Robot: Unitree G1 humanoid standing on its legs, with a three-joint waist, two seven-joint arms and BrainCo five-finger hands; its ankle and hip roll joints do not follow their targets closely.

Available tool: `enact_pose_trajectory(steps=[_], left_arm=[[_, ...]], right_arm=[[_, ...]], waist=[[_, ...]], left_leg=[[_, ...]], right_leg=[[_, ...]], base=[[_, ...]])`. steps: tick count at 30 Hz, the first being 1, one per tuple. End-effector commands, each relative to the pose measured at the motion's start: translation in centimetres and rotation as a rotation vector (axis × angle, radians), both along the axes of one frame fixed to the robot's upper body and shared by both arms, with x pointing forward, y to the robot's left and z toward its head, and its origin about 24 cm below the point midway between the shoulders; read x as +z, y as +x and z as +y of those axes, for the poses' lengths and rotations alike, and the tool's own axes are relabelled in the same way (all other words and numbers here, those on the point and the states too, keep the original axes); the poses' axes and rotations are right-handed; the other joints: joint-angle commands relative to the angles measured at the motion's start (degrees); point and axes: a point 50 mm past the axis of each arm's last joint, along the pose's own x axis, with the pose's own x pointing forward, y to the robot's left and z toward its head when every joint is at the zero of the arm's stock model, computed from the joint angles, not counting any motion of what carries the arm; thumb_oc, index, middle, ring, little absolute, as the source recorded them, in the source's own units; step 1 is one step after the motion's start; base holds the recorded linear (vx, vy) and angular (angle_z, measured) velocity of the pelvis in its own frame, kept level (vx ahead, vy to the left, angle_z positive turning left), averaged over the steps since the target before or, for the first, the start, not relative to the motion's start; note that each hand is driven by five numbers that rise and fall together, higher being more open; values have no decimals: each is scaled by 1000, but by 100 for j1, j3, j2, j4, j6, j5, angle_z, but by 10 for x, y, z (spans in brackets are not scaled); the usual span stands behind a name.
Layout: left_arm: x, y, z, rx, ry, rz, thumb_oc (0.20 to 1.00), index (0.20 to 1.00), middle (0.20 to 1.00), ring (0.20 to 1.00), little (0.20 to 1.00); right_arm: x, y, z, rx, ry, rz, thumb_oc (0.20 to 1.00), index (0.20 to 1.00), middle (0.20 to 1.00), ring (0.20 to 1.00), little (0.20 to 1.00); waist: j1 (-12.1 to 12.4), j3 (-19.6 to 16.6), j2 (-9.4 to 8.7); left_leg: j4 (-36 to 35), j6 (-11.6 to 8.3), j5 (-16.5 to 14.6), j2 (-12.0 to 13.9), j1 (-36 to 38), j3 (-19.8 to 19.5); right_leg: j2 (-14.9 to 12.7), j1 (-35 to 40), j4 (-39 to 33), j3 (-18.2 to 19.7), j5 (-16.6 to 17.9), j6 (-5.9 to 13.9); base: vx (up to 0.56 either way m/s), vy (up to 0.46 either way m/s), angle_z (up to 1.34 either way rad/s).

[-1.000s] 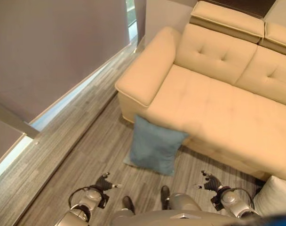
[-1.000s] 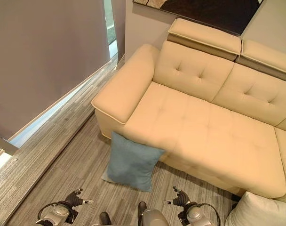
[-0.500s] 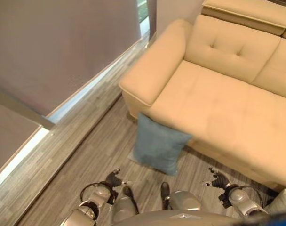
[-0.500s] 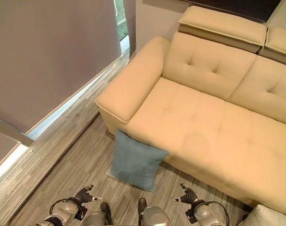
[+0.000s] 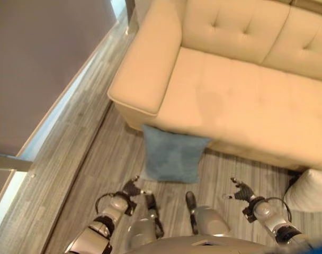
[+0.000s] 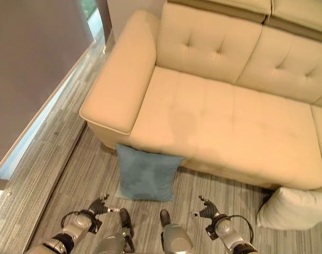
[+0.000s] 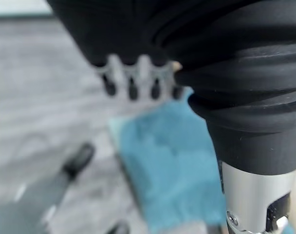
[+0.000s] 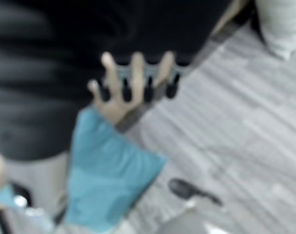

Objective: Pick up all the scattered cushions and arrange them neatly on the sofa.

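Note:
A blue cushion (image 5: 171, 159) stands on the floor, leaning against the front of the beige sofa (image 5: 240, 100) below its left armrest. A white cushion (image 6: 293, 209) lies on the floor at the sofa's right front corner. My left hand (image 5: 130, 189) hovers low, just short of the blue cushion and a little to its left, fingers relaxed and empty. My right hand (image 5: 240, 190) hangs to the right of the blue cushion, also open and empty. The blue cushion (image 7: 172, 165) shows past the fingers (image 7: 131, 87) in the left wrist view and again as blue cushion (image 8: 106, 180) in the right wrist view.
Grey wood-look floor (image 5: 87, 159) runs along a wall with a pale baseboard (image 5: 55, 116) on the left. The sofa seat (image 6: 230, 132) is bare. The white cushion (image 8: 279, 24) sits off to my right.
The camera has moved closer to the sofa and tipped down, so the whole scene has shifted. Both hands stay low and empty; the cushions have not moved.

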Motion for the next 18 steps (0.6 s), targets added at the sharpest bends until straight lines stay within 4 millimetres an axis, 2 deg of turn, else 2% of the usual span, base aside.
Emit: enact_pose_trajectory(steps=[1, 2, 3, 4, 5, 7, 8, 9, 10, 12, 13, 14, 15, 16, 17, 18], left_arm=[[21, 18, 11, 58, 10, -149, 1000, 1000, 1000, 1000, 1000], [21, 18, 11, 58, 10, -149, 1000, 1000, 1000, 1000, 1000], [38, 36, 14, 77, 17, -238, 1000, 1000, 1000, 1000, 1000], [46, 45, 13, 78, 17, -277, 1000, 1000, 1000, 1000, 1000], [46, 45, 13, 78, 17, -277, 1000, 1000, 1000, 1000, 1000], [76, 72, 18, 98, 40, -401, 1000, 1000, 1000, 1000, 1000], [76, 72, 18, 98, 40, -401, 1000, 1000, 1000, 1000, 1000], [94, 88, 22, 137, 53, -469, 1000, 1000, 1000, 1000, 1000], [103, 95, 25, 156, 63, -498, 1000, 1000, 1000, 1000, 1000], [119, 106, 33, 207, 71, -544, 1000, 1000, 1000, 1000, 1000], [119, 106, 33, 207, 71, -545, 1000, 1000, 1000, 1000, 1000], [130, 113, 35, 221, 73, -576, 1000, 1000, 1000, 1000, 1000], [147, 123, 39, 239, 71, -623, 1000, 1000, 1000, 1000, 1000], [148, 124, 39, 239, 71, -624, 1000, 1000, 1000, 1000, 1000], [158, 129, 40, 238, 69, -653, 1000, 1000, 1000, 1000, 1000], [175, 138, 40, 252, 37, -710, 1000, 1000, 1000, 1000, 1000]], right_arm=[[17, 16, -7, -52, 3, -126, 1000, 1000, 1000, 1000, 1000], [17, 16, -7, -52, 3, -126, 1000, 1000, 1000, 1000, 1000], [24, 24, -10, -85, 16, -177, 1000, 1000, 1000, 1000, 1000], [26, 28, -11, -99, 14, -186, 1000, 1000, 1000, 1000, 1000], [26, 28, -11, -98, 14, -186, 1000, 1000, 1000, 1000, 1000], [40, 49, -9, -117, 17, -261, 1000, 1000, 1000, 1000, 1000], [40, 49, -9, -117, 17, -261, 1000, 1000, 1000, 1000, 1000], [52, 68, -3, -131, 29, -328, 1000, 1000, 1000, 1000, 1000], [58, 75, -1, -135, 23, -355, 1000, 1000, 1000, 1000, 1000], [79, 98, 3, -144, 32, -448, 1000, 1000, 1000, 1000, 1000], [79, 98, 3, -144, 32, -448, 1000, 1000, 1000, 1000, 1000], [91, 108, 4, -151, 37, -499, 1000, 1000, 1000, 1000, 1000], [111, 124, 6, -161, 49, -581, 1000, 1000, 1000, 1000, 1000], [111, 125, 6, -161, 49, -582, 1000, 1000, 1000, 1000, 1000], [124, 134, 7, -162, 57, -629, 1000, 1000, 1000, 1000, 1000], [148, 148, 9, -170, 62, -721, 1000, 1000, 1000, 1000, 1000]], waist=[[75, -61, -185], [74, -63, -185], [63, 18, -126], [67, 72, -101], [66, 68, -99], [64, 184, 10], [63, 178, 11], [63, 250, 81], [56, 293, 106], [51, 373, 143], [51, 370, 143], [35, 411, 159], [22, 469, 200], [21, 453, 206], [20, 486, 237], [14, 535, 302]], left_leg=[[1182, -273, -960, 185, -417, 123], [1184, -273, -961, 186, -421, 123], [1210, -274, -947, 150, -613, 150], [1246, -273, -943, 135, -724, 136], [1250, -273, -944, 136, -731, 135], [1310, -274, -873, 132, -1156, 146], [1314, -274, -874, 133, -1166, 145], [1393, -280, -818, 171, -1537, 143], [1491, -324, -949, 190, -1652, 90], [1629, -325, -933, 235, -2085, 83], [1631, -325, -934, 235, -2089, 83], [1763, -321, -926, 295, -2364, 87], [2015, -308, -929, 397, -2845, 29], [2039, -309, -938, 404, -2884, 25], [2199, -296, -958, 464, -3144, -12], [2538, -279, -1022, 573, -3676, -135]], right_leg=[[-374, -43, -92, -116, 296, 331], [-374, -46, -91, -116, 296, 331], [-421, -293, -71, -149, 367, 331], [-437, -405, -38, -163, 367, 327], [-437, -412, -35, -163, 366, 327], [-465, -895, 84, -179, 431, 303], [-465, -904, 88, -179, 430, 303], [-486, -1341, 236, -188, 443, 301], [-508, -1471, 356, -174, 312, 320], [-473, -1941, 549, -158, 296, 320], [-473, -1945, 550, -158, 296, 320], [-448, -2241, 702, -148, 295, 313], [-403, -2752, 975, -94, 278, 290], [-399, -2786, 991, -94, 273, 289], [-374, -3051, 1169, -95, 231, 265], [-331, -3627, 1569, -60, 150, 239]], base=[[2, 34, -1], [-43, 25, 1], [-69, 14, 0], [-69, 13, -2], [-76, 3, 0], [-106, -21, 2], [-132, -59, 1], [-40, -41, 6], [-76, -69, 6], [-63, -38, 4], [-91, -21, 2], [-100, -53, 4], [-99, -54, 4], [-74, -59, 4], [-39, -40, 5], [-34, -73, 5]])
